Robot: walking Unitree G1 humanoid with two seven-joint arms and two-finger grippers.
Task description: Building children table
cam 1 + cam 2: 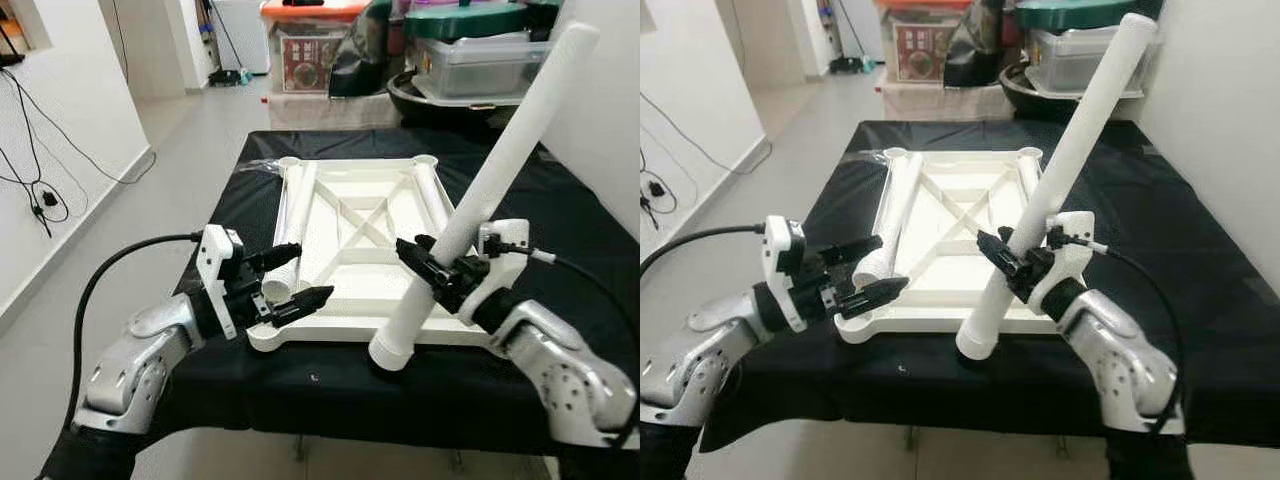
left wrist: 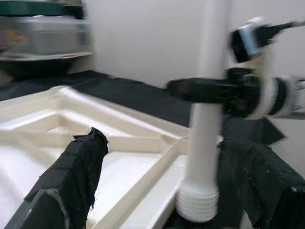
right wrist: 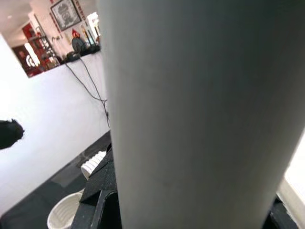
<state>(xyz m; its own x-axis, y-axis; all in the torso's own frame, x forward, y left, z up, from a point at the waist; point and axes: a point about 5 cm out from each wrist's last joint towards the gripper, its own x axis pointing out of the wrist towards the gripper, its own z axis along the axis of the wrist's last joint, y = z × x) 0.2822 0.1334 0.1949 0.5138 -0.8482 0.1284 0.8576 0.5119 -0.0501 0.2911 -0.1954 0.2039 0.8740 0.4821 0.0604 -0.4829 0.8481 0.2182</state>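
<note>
A white plastic tabletop point(image 1: 345, 312) lies upside down on the black-covered table point(image 1: 560, 210). One white leg point(image 1: 296, 205) lies along its left side and another point(image 1: 432, 192) along its right. My right gripper point(image 1: 425, 262) is shut on a third long white leg point(image 1: 505, 165), held tilted. The threaded lower end point(image 1: 393, 350) of that leg hangs at the tabletop's front edge. My left gripper point(image 1: 312, 272) stands open at the front left corner, its fingers in the air above the lying leg's open end point(image 1: 277, 288). In the left wrist view the held leg point(image 2: 207, 124) stands just beyond the tabletop's rim point(image 2: 143, 176).
Storage boxes stand behind the table: an orange-lidded one point(image 1: 310, 40) and a clear bin point(image 1: 480, 60) under a green lid. A white wall point(image 1: 600, 110) runs close along the right side. Cables point(image 1: 40, 190) hang on the left wall above open grey floor point(image 1: 170, 170).
</note>
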